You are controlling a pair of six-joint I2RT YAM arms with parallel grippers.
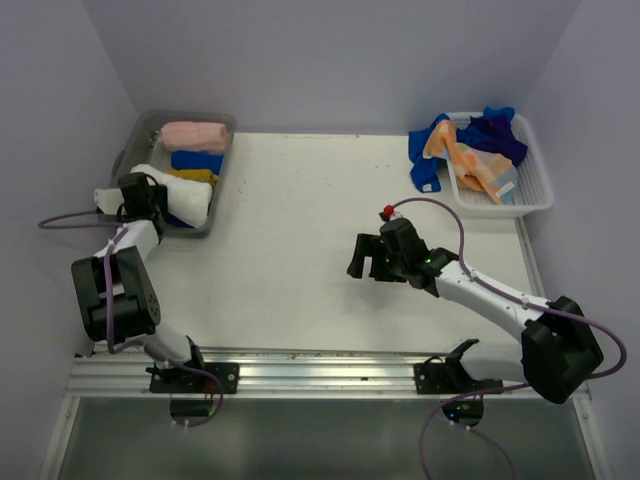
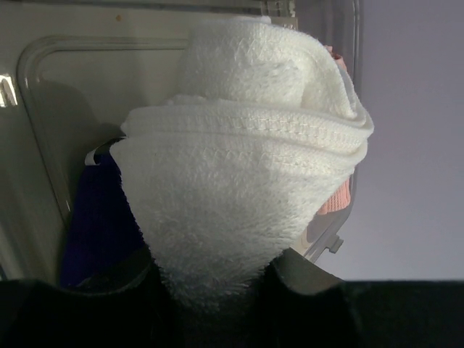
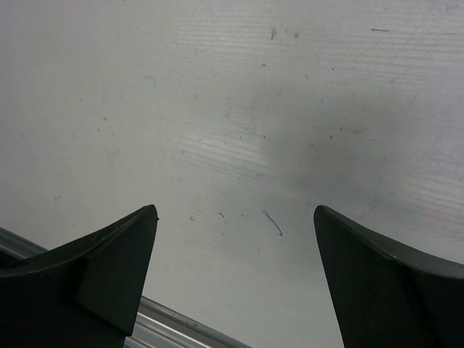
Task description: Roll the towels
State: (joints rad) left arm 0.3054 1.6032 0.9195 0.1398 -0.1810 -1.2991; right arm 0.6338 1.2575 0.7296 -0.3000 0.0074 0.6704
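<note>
A rolled white towel (image 1: 188,196) (image 2: 239,188) lies at the near end of the grey see-through tub (image 1: 226,124), with my left gripper (image 1: 150,196) (image 2: 217,290) shut on its left end. Behind it in the tub lie a pink roll (image 1: 195,135), a blue roll (image 1: 197,160) and a yellow roll (image 1: 196,176). Loose blue (image 1: 428,152), orange (image 1: 470,165) and purple (image 1: 497,135) towels are heaped in the white lattice basket (image 1: 537,192). My right gripper (image 1: 365,258) (image 3: 236,210) hovers open over the bare table, nothing between its fingers.
The tub stands at the back left against the wall, and the basket at the back right. The blue towel hangs over the basket's left rim onto the table (image 1: 300,200). A metal rail (image 1: 330,370) runs along the near edge.
</note>
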